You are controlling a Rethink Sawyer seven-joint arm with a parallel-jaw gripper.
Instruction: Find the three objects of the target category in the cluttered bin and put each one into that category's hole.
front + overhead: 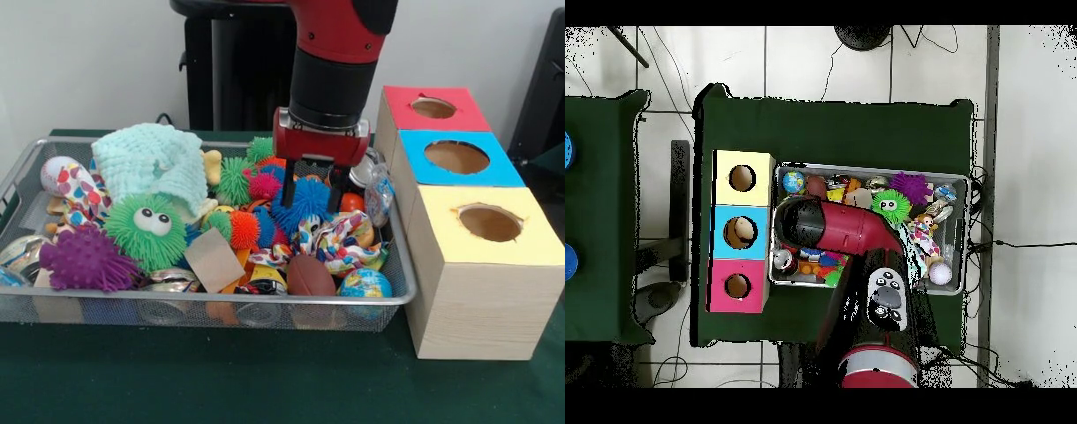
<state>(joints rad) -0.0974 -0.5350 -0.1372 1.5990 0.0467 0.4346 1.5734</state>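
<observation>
Tool (311, 187) down low over the bin now, hanging straight from the thick red and black arm (338, 62), its two dark fingers (288, 184) spread apart with nothing between them. They straddle a blue spiky ball (300, 203) near the bin's right-hand half in the front view; touching or just above it, cannot tell. From overhead, the arm (850, 232) reaches across the bin's lower rim and hides the tool.

Wire mesh bin (265, 311), shiny metal rim, sits on the green-covered counter (265, 380), packed full. Rubbery spiky balls everywhere: a green one with googly eyes (146, 230), a purple one (86, 259), an orange-red one (244, 229), a pink one (263, 185). A mint knitted cloth (154, 163) is draped at the back, a small brown football (311, 276) and a globe ball (365, 283) lie at the front wall, and a colourful patterned fabric piece (340, 243) lies beside them.

Just beside the bin stands a pale wooden box (481, 309), three round holes on top: red panel (433, 108), blue panel (457, 157), yellow panel (490, 223).
</observation>
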